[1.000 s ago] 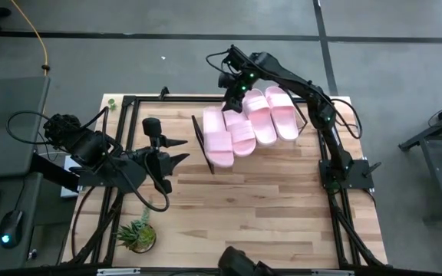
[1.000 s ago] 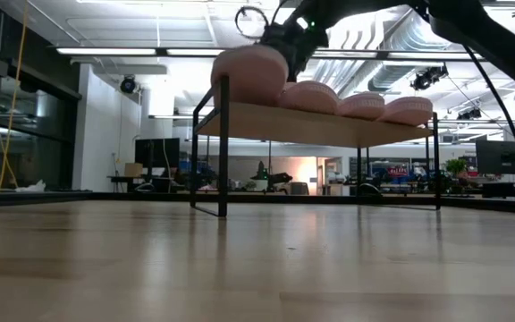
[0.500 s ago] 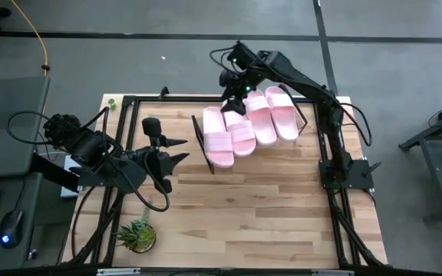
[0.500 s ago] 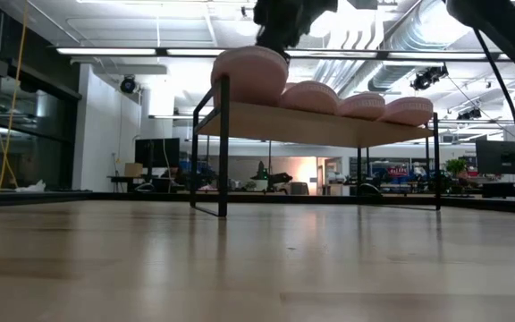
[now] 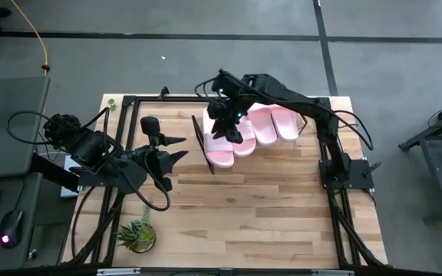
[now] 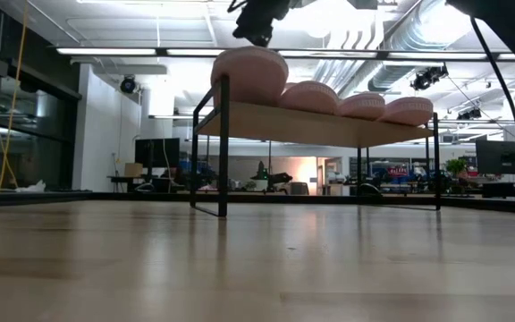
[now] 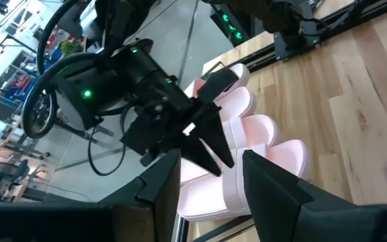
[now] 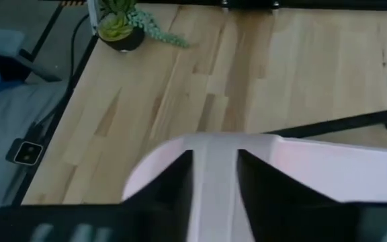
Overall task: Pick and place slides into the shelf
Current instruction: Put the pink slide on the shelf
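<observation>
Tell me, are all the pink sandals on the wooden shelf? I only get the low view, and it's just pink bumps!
Observer: Yes. From above, four light-pink foam slide sandals lie side by side, straps up, on the slanted light-wood shelf.
Operator: Where's the other arm?
Observer: The left hand hovers open over the left side of the butcher-block table, apart from the shelf.
Operator: Is anything else on the table?
Observer: A small green potted plant stands near the table's edge on the left arm's side.
</observation>
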